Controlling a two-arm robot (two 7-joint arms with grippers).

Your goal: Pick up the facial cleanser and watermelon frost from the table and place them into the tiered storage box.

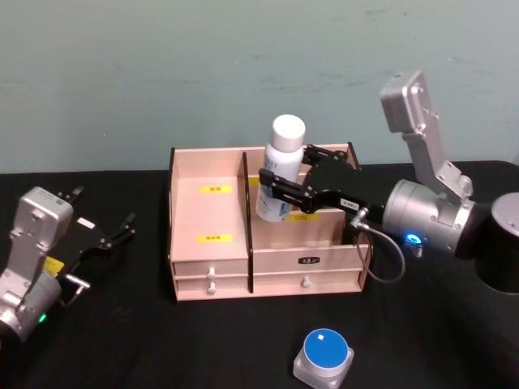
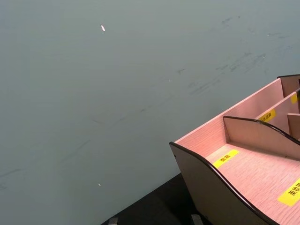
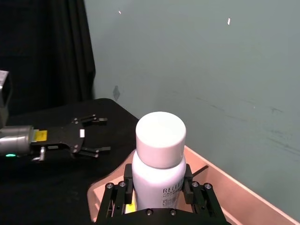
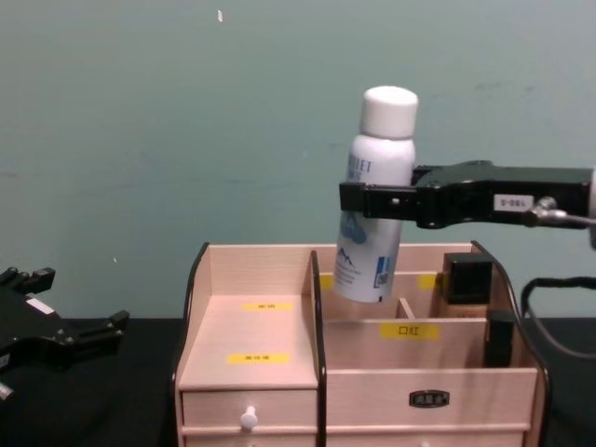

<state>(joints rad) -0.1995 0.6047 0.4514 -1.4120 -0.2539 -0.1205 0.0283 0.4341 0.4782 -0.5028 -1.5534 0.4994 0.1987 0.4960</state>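
Chest view, side-on: facial cleanser (image 4: 376,186) up in the air, tilted a little, base low over the rear of the right-hand section of the tiered storage box (image 4: 466,382), close by the centre divider, seemingly not yet resting on anything. Clamped round mid-body by the right end effector (image 4: 372,199), closed snug on the bottle from both sides, cap well clear above.

Handling, as a guess: rigid plastic cyl., smooth and prob. slippery, light to moderate wt depending on fill. Tall and narrow, so likely to topple if let go off-vertical. Mid-body hold looks sound (near the balance pt). Better squared upright before release.

Watermelon frost (image 1: 323,355) on the black desk (image 1: 122,340) in front of the box, well apart from it, not yet picked up. Squat, rigid, prob. light; frosted sides may be slick. Best taken from above, across the jar walls below the blue lid.

Left end effector (image 1: 103,209) parked left of the box, spread wide, holding nothing.

View by view:
- Head view: gives the jar and the bottle's plan position over the right section.
- Chest view: gives base height vs. compartment walls.
- Right wrist view: gives the fingers (image 3: 199,199) hugging the bottle.
- Left wrist view: gives the box's left steps w/ yellow labels.
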